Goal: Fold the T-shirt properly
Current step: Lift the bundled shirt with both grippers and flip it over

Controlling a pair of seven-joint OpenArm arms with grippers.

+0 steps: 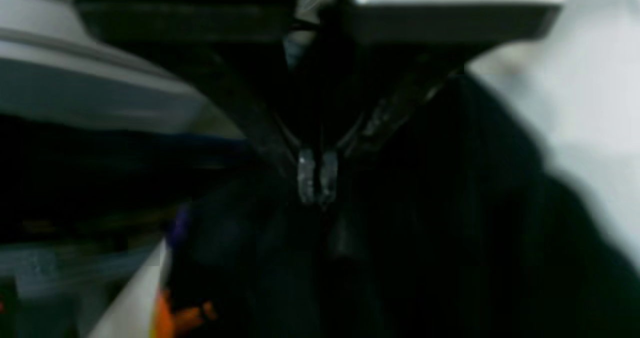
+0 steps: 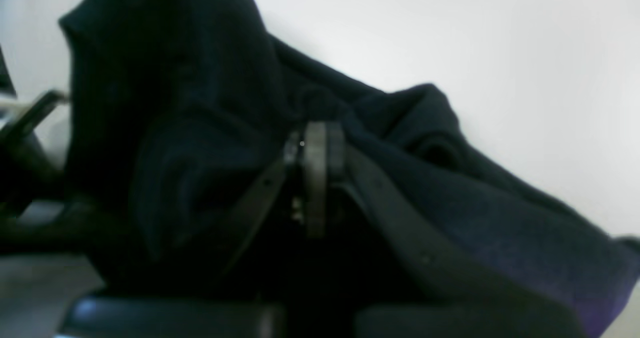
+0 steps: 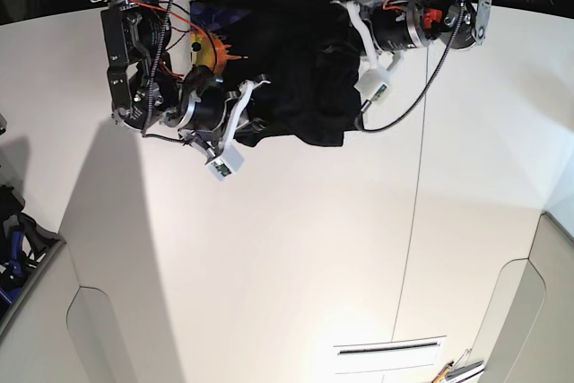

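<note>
Left fingers [image 1: 317, 178] and right fingers [image 2: 324, 151] were pressed together at the T-shirt [image 3: 300, 100], bunched by the worktop's [image 3: 269, 266] arm-side edge. Couldn't tell if either pinched cloth. Risk: shallow bite slipping, uneven pull skewing the fold.

open white tabletop [image 3: 287, 275] before bunched black shirt [image 3: 300, 87], arms flanking it

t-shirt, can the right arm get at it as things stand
Yes, it looks so: the right gripper is already right at the black cloth of the T-shirt, and nothing seems to stand between them.
</note>
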